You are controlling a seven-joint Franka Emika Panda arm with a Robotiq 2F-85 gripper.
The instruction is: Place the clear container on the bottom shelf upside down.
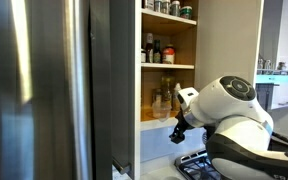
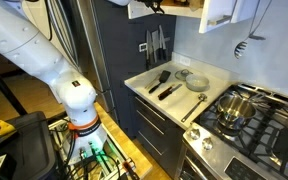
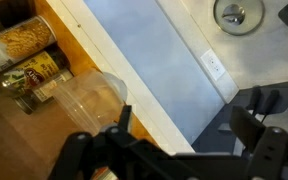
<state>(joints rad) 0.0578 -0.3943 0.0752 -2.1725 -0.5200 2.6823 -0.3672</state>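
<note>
The clear container (image 3: 89,95) stands on the wooden bottom shelf (image 3: 24,140) of the open cabinet, next to the shelf's front edge. In an exterior view it shows as clear glassware (image 1: 162,101) on the lowest shelf. I cannot tell which way up it is. My gripper (image 3: 184,115) is open and empty, its fingers spread wide. The container lies just outside the left finger, apart from the jaws. In an exterior view the gripper (image 1: 180,127) hangs in front of the bottom shelf, slightly below it. In the other exterior view only the arm reaching up to the cabinet (image 2: 154,6) shows.
A canister with golden, crumbly food on its label and dark bottles (image 3: 34,75) stand behind the container on the shelf. Upper shelves hold bottles (image 1: 156,50). A fridge (image 1: 44,90) stands beside the cabinet. Below are a counter with utensils (image 2: 169,85), a bowl (image 3: 234,15) and a stove with a pot (image 2: 239,108).
</note>
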